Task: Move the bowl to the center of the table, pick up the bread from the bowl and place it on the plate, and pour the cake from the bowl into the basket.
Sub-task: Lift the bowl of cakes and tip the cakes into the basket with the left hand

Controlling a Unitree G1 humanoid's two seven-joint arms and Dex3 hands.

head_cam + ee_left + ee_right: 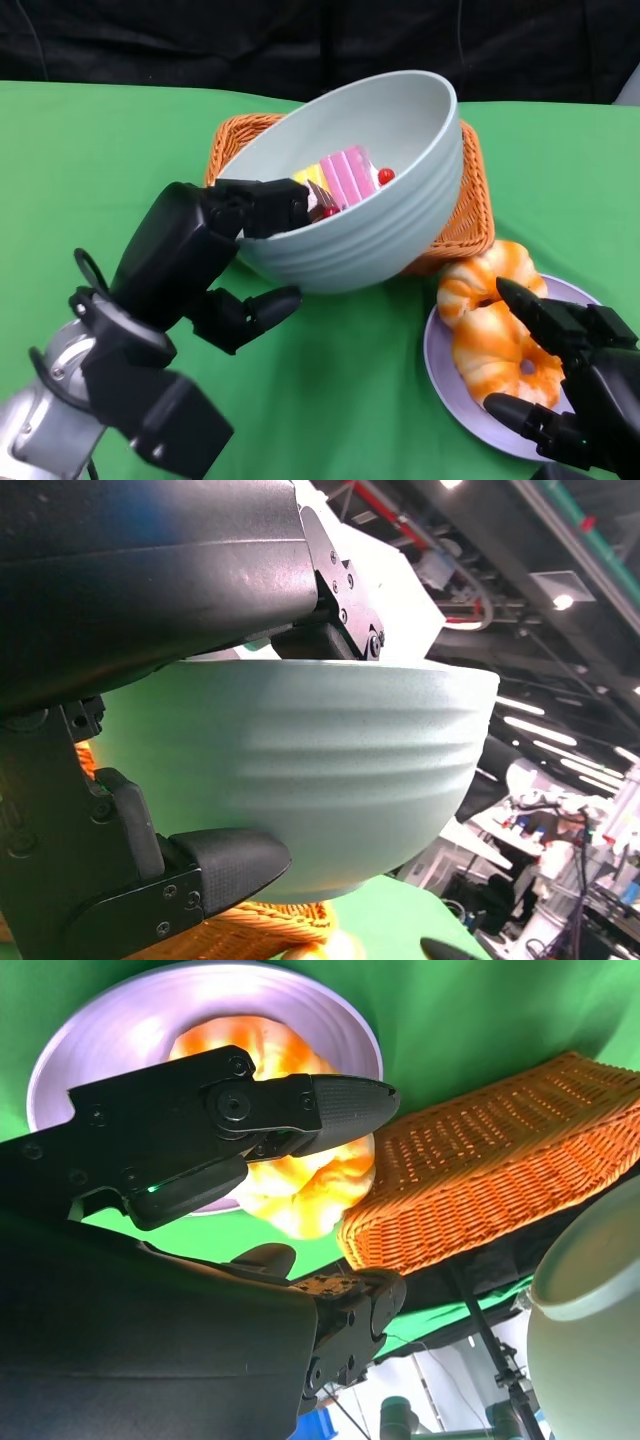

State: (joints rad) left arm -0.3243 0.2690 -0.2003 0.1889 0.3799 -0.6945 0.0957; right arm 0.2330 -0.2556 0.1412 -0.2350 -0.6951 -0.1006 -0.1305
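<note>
Green tablecloth point(90, 160) open at left. Left hand point(215, 250) clamps tilted bowl point(380, 210) rim over basket point(465, 215), cake point(345, 178) inside. Right hand point(565, 375) empty, fingers apart over bread point(490, 320) on plate point(440, 375).

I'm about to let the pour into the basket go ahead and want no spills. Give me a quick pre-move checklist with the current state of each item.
1. Left hand grips the bowl at its rim: ok.
2. Bowl held over the basket: ok, basket lies behind and under it.
3. Cake in the bowl: ok, lying against the near wall.
4. Bowl tipped toward the basket: not ok, it tilts to the left.
5. Bread on the plate: ok.
6. Right hand out of the pour path: ok, it hovers over the plate.
</note>
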